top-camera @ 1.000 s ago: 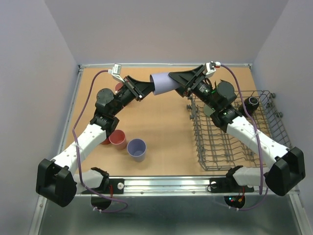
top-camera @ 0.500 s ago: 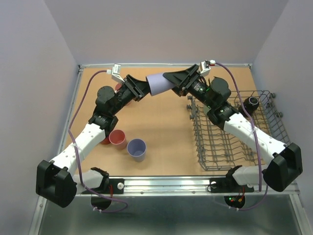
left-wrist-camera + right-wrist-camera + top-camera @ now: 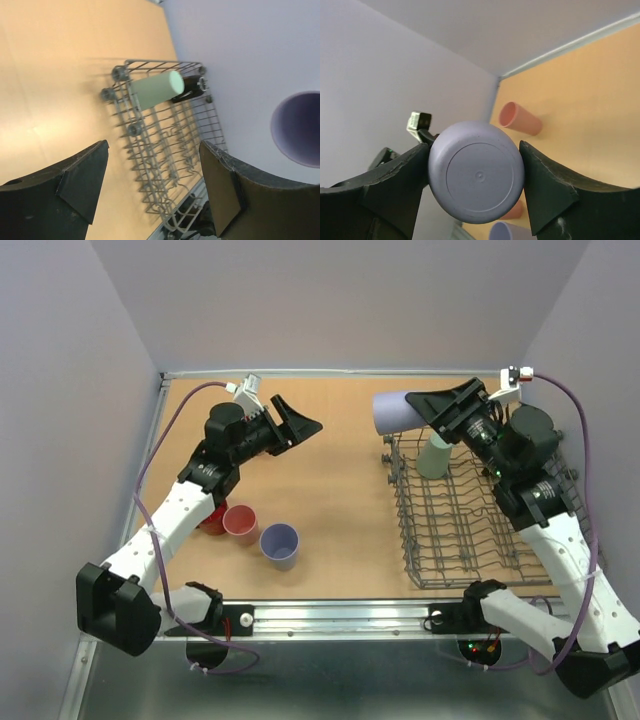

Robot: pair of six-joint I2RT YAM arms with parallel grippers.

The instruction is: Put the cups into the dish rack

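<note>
Top external: the right gripper grips a lavender cup lying on its side in the air, at one o'clock over the table, near the dish rack's eleven o'clock corner. Right wrist view shows both fingers pressed against its sides. The left gripper hovers at eleven o'clock, jaws spread, holding nothing. A sage-green cup stands in the rack's far end. At eight o'clock stand a pink cup, a second lavender cup and a red mug.

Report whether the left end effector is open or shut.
Open. On the left end effector the fingers stand wide apart, nothing held; the dish rack shows through the gap.
</note>
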